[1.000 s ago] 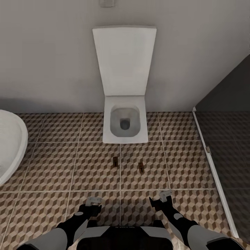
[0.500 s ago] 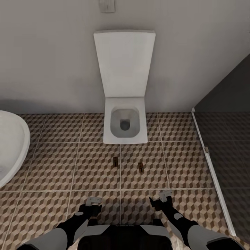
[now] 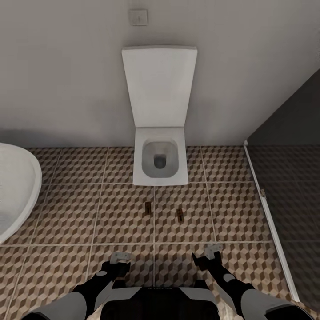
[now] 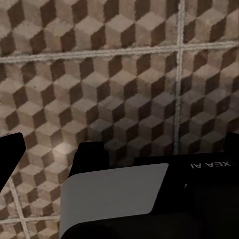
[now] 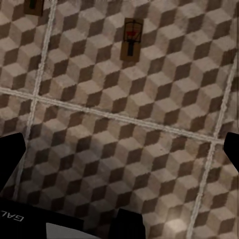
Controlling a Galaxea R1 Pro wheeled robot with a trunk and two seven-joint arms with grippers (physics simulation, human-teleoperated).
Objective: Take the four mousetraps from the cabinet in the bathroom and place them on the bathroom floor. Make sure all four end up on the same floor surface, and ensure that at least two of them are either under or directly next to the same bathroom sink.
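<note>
Two mousetraps lie flat on the cube-patterned bathroom floor [image 3: 66, 213] just in front of the toilet: one [image 3: 147, 207] on a grout line, the other [image 3: 180, 214] a little to its right. In the right wrist view the nearer mousetrap [image 5: 131, 44] shows its red mark, and the other mousetrap [image 5: 34, 4] sits at the picture's edge. My left gripper [image 3: 119, 258] and right gripper [image 3: 211, 251] hang low over the tiles, short of the traps, both open and holding nothing. The cabinet is out of view.
A white square toilet [image 3: 160, 162] with its lid up stands against the wall straight ahead. The rim of a white sink [image 3: 18, 191] curves in at the left. The dark glass-walled shower [image 3: 289, 169] bounds the right side.
The whole picture has slid slightly downward and a wall plate has come fully into view above the toilet, so the camera has moved. Traps and grippers keep their places.
</note>
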